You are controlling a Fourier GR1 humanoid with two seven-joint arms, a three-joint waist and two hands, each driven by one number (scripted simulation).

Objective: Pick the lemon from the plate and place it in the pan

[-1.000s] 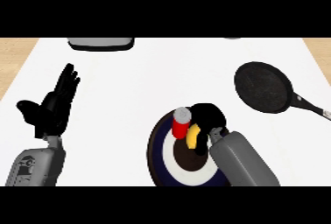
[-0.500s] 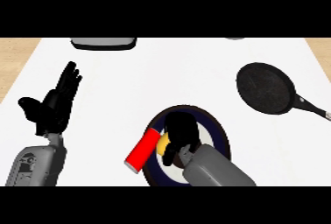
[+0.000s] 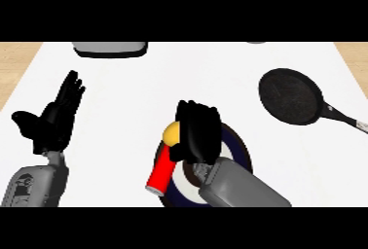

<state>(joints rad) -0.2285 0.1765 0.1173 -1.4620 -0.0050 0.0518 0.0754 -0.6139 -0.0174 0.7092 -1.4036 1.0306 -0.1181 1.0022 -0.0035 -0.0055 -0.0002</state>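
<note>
Low in the middle of the white counter (image 3: 144, 82) sits a dark plate (image 3: 243, 148), much of it hidden by the right hand (image 3: 200, 133) and its grey forearm. That hand lies over the plate with its fingers straight, close together and pointing away from the robot, curled round nothing. The lemon (image 3: 172, 134) is at the plate's left rim, just beside the hand's left edge; it seems to touch the fingers, though the dark hand makes that hard to judge. A red can (image 3: 161, 174) lies tilted on its side below the lemon, across the plate's left edge.

The black pan (image 3: 289, 95) stands well apart at the right, with its handle running toward the right edge, and nothing lies in it.

The left hand (image 3: 52, 124) rests at the left side, fingers straight and up, thumb out, holding nothing. A grey appliance (image 3: 109, 47) shows at the far edge of the counter.
</note>
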